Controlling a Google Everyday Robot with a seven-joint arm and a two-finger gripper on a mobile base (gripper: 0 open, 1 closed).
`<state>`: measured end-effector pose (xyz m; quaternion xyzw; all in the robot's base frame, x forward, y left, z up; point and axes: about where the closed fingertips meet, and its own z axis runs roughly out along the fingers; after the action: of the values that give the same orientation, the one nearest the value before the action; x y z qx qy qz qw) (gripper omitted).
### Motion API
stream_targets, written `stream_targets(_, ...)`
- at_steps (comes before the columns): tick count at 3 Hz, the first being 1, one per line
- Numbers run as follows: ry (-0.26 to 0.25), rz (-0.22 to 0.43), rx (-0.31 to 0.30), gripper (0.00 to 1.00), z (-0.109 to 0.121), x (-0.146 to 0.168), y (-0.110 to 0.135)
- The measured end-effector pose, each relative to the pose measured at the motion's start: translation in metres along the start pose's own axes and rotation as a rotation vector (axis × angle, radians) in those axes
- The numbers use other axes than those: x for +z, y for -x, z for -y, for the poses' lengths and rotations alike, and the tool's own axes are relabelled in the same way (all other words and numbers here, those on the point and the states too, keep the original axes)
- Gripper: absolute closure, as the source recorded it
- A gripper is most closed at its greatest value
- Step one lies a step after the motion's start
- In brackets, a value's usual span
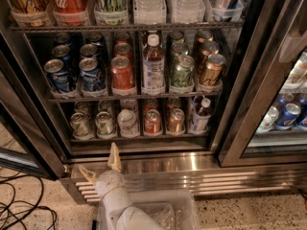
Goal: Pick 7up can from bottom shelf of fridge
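Note:
The fridge (158, 166) stands open in front of me, with a steel frame and a ribbed base. Its bottom shelf (139, 138) holds a row of short cans. Two green cans with pale markings and silver tops stand at the left of that row. I take the 7up can (104, 123) to be one of these, the other (79, 125) beside it. My pale gripper (100, 165) is below the shelf, in front of the steel base, under those cans. Its fingers are spread and empty, one fingertip (114, 155) pointing up at the shelf rail.
On the same shelf stand a white can (128, 122), a red can (152, 121), an orange-bronze can (175, 120) and a small bottle (200, 115). The rack above holds blue cans (91, 74). A clear plastic bin (165, 211) sits under my arm. Cables (19, 200) lie on the floor at left. A closed glass door (261, 80) is at right.

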<state>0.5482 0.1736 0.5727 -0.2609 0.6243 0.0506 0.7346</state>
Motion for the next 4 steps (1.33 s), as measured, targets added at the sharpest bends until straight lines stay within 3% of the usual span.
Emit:
stream_targets(1, -0.061, 0.015, 0.029, 0.46, 0.017, 0.018, 0.004)
stream_targets(3, -0.067, 0.021, 0.035, 0.30, 0.017, 0.017, 0.004)
stream_targets(4, -0.074, 0.063, 0.087, 0.28, 0.006, 0.027, -0.001)
